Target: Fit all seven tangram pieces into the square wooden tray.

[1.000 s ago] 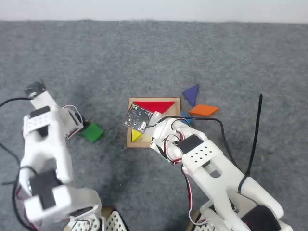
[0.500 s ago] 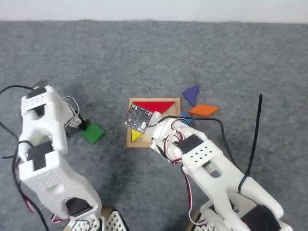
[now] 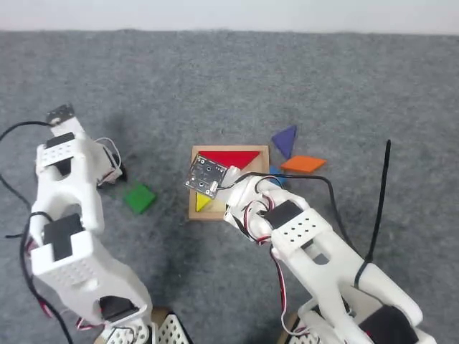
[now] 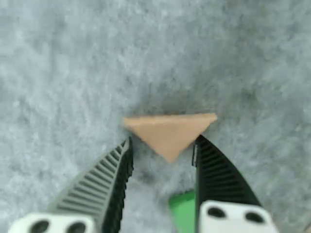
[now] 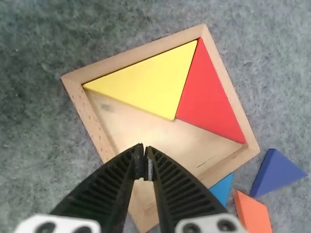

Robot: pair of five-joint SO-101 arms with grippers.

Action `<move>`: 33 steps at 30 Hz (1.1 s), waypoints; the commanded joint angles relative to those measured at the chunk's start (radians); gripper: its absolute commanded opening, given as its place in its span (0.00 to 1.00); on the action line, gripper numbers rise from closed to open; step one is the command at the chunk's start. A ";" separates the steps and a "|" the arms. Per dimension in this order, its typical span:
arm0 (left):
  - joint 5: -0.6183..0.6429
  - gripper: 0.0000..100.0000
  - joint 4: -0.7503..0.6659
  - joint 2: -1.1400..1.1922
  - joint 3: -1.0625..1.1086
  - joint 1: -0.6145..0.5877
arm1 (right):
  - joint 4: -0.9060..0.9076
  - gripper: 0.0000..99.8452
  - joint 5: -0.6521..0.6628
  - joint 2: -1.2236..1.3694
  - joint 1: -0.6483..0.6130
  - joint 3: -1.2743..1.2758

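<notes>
The square wooden tray (image 5: 85,111) holds a large yellow triangle (image 5: 146,85) and a large red triangle (image 5: 206,99); the rest of its floor is bare. My right gripper (image 5: 142,156) hangs shut and empty over that bare part. A tan wooden triangle (image 4: 167,128) lies on the grey carpet, and my left gripper (image 4: 163,142) is open with a finger on each side of it, at the far left of the high view (image 3: 117,174). A green square (image 3: 138,198) lies just beside it, toward the tray (image 3: 192,212).
A purple triangle (image 3: 285,140), an orange parallelogram (image 3: 303,164) and a small blue piece (image 3: 276,174) lie on the carpet off the tray's right side. The right arm (image 3: 301,236) stretches from the front edge to the tray. Carpet behind the tray is open.
The left arm swung over from beside the green square and now stands a little farther from it. The tan triangle has moved a little away from the square too; the right arm and all the other pieces have stayed put.
</notes>
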 commanded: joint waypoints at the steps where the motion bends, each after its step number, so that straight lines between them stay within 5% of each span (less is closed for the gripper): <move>1: -0.015 0.19 -0.038 -0.072 -0.021 0.011 | -0.024 0.01 -0.006 -0.005 -0.008 -0.009; 10: -0.032 0.19 -0.060 -0.098 -0.028 0.011 | -0.024 0.01 -0.005 -0.004 -0.008 -0.009; 16: -0.259 0.19 -0.060 -0.227 0.001 0.012 | -0.024 0.01 -0.005 -0.004 -0.008 -0.009; 27: -0.914 0.19 -0.054 -0.161 0.015 0.015 | -0.024 0.01 -0.005 -0.004 -0.008 -0.009; 33: -0.973 0.19 -0.005 -0.012 -0.050 0.044 | -0.024 0.01 -0.005 -0.004 -0.008 -0.009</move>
